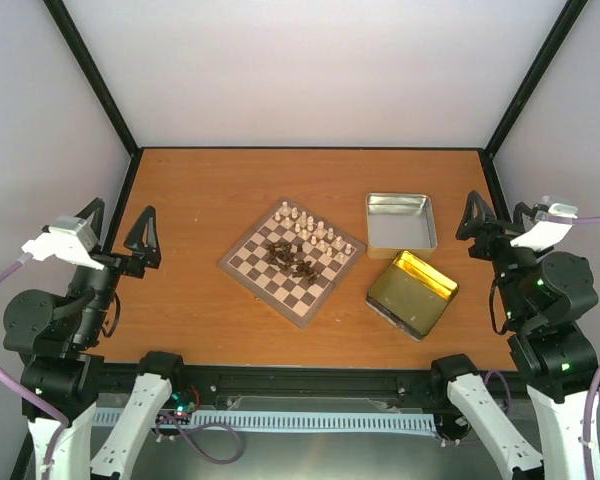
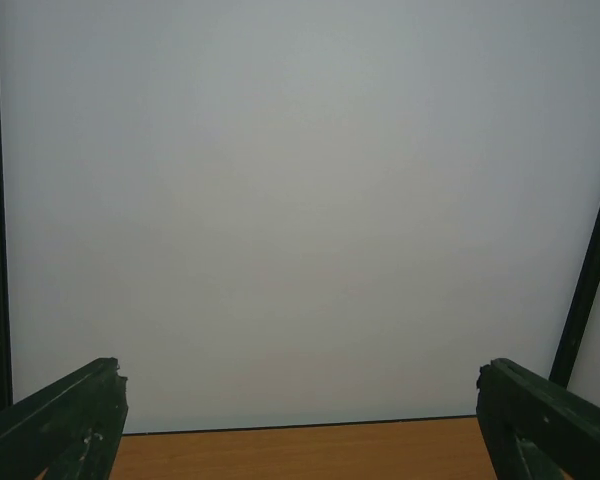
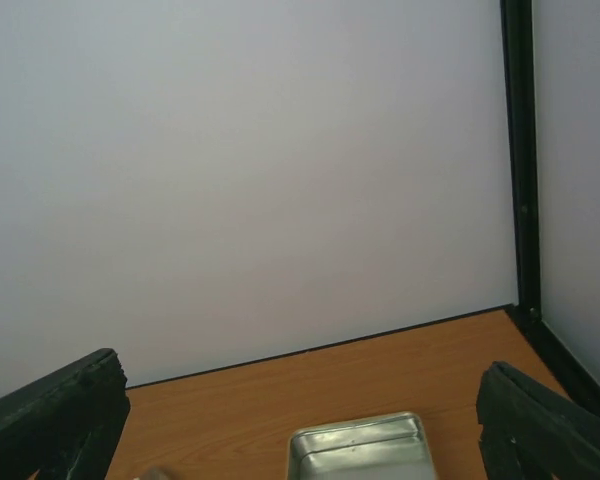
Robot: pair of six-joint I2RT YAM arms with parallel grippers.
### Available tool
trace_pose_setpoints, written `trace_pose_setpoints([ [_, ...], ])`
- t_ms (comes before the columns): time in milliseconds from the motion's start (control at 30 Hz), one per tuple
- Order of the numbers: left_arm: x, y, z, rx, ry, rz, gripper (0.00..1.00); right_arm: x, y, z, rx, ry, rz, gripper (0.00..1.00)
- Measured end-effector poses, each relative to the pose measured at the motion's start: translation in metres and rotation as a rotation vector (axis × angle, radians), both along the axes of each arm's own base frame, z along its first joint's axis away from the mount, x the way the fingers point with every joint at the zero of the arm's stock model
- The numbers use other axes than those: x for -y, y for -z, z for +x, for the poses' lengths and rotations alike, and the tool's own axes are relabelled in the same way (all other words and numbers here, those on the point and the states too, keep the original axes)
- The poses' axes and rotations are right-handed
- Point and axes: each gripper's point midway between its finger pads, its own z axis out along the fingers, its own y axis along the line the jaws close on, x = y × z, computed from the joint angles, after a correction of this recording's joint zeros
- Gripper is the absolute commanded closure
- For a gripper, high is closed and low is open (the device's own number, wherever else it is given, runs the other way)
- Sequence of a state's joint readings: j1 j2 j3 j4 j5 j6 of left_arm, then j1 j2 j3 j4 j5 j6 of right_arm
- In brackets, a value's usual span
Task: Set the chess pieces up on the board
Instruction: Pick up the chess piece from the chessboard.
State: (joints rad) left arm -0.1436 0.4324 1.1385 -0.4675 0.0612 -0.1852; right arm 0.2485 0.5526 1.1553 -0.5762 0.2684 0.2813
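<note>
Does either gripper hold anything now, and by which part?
Nothing is held. The left gripper and right gripper are open and empty, far from the chess pieces heaped on the board.

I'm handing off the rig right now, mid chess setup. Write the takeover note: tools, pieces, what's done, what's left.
Left tool: open, empty, over the table's left edge.
Right tool: open, empty, at the right edge beside the silver tin.
Dark chess pieces: heaped in the middle of the board.
Done: cream pieces stand in two rows along the board's far-right side.
Left: stand every dark piece on the opposite, near-left side.
</note>
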Motion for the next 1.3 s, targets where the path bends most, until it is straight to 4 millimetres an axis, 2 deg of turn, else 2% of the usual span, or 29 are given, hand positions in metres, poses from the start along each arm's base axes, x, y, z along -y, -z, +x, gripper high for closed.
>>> trace_pose_setpoints([
  [200,0.006,0.002,-0.001,-0.003,0.034,0.012,0.01,-0.011,0.006,-0.004,-0.039,-0.087,0.059,0.01],
  [333,0.019,0.009,-0.005,-0.007,0.111,0.037,0.01,-0.026,0.016,-0.005,-0.085,-0.182,0.088,0.01],
  [467,0.043,0.025,-0.007,-0.024,0.26,0.066,0.0,-0.049,0.027,-0.006,-0.134,-0.319,0.105,0.05],
  [600,0.064,0.05,-0.002,-0.085,0.4,0.069,0.0,-0.075,0.05,-0.003,-0.217,-0.473,0.131,0.1],
  [767,0.076,0.083,0.024,-0.237,0.497,0.008,0.01,-0.107,0.092,0.012,-0.377,-0.658,0.187,0.13],
  [900,0.074,0.108,0.054,-0.369,0.493,-0.068,0.06,-0.119,0.147,0.029,-0.517,-0.718,0.246,0.19],
  [1033,0.072,0.155,0.081,-0.531,0.474,-0.154,0.11,-0.135,0.198,0.042,-0.667,-0.744,0.29,0.24],
  [1233,0.072,0.226,0.112,-0.747,0.42,-0.248,0.15,-0.177,0.239,0.054,-0.792,-0.754,0.205,0.39],
  [1300,0.07,0.241,0.119,-0.794,0.391,-0.259,0.15,-0.189,0.256,0.06,-0.838,-0.727,0.169,0.43],
])
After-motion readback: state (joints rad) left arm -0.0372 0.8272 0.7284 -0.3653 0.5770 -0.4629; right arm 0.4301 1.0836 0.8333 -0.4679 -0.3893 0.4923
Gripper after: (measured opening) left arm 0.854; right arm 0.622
